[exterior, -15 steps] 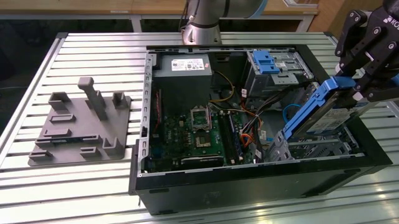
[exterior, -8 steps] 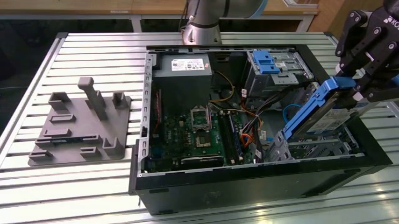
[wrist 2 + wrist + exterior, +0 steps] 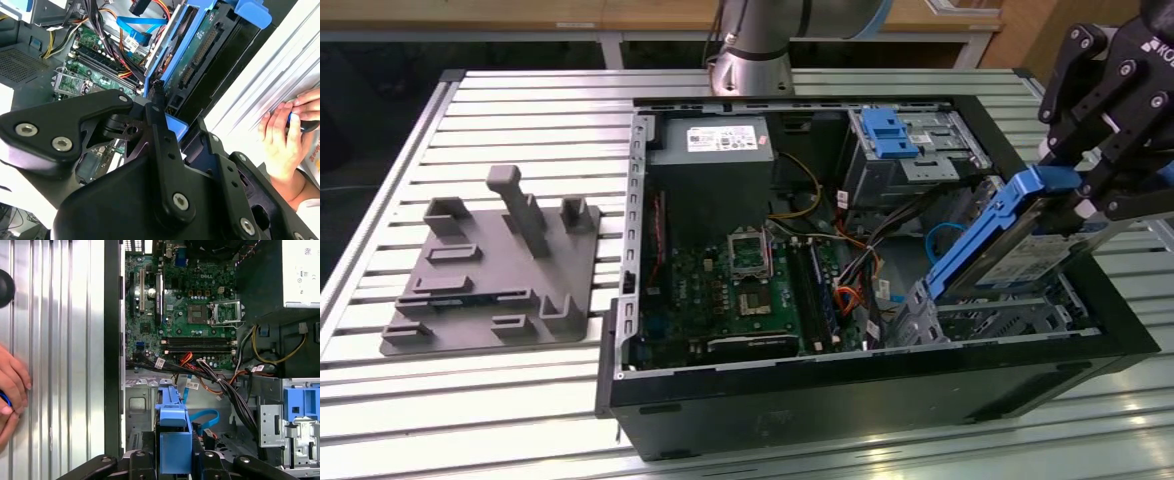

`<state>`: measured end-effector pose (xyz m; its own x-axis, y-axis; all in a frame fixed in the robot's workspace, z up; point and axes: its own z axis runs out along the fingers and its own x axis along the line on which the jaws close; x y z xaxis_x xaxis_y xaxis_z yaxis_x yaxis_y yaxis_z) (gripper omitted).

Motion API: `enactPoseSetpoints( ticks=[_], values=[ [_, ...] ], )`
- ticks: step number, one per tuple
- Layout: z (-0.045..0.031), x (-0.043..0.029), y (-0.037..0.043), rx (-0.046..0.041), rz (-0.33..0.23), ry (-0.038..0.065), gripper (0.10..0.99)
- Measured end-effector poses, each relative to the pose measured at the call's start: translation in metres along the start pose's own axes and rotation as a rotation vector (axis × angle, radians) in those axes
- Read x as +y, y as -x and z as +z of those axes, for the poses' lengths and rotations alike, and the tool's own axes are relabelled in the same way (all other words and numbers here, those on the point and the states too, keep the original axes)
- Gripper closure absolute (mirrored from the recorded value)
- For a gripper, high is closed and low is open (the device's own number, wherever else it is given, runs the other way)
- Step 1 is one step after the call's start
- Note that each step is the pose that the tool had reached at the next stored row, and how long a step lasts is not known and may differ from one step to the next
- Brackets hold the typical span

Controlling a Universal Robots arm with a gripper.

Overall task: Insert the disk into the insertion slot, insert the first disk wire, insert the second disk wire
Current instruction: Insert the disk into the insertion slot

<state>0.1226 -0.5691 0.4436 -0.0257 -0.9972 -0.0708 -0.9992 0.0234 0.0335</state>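
Note:
In the exterior view my black gripper [image 3: 1083, 195] is shut on the upper end of the disk [image 3: 1001, 245], a grey drive in a bright blue caddy. The disk is tilted, and its lower end dips into the top of the insertion slot [image 3: 1007, 322], a silver perforated cage in the open computer case's near corner on the exterior view's right. The first wrist view looks along the blue caddy edge [image 3: 175, 432], which sits between my fingers [image 3: 137, 460] above the cage wall [image 3: 142, 407]. In the second wrist view the disk [image 3: 197, 42] shows its green board side. A loose blue flat cable [image 3: 205, 416] lies beside the cage.
The black case [image 3: 854, 400] stands open on a slatted metal table [image 3: 520, 100]. It holds a motherboard [image 3: 754, 290], a power supply [image 3: 714, 140] and a taller grey bay with a blue tab [image 3: 894, 135]. A grey fixture plate [image 3: 487, 275] lies on the exterior view's left. A person's hand [image 3: 282, 135] rests on the table beside the case.

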Motion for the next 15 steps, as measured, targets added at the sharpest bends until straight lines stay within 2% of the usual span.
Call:
enactPoseSetpoints(
  ticks=[15],
  values=[
    [0.0124, -0.0004, -0.0009, 0.0, 0.0, 0.0, 0.725]
  ],
)
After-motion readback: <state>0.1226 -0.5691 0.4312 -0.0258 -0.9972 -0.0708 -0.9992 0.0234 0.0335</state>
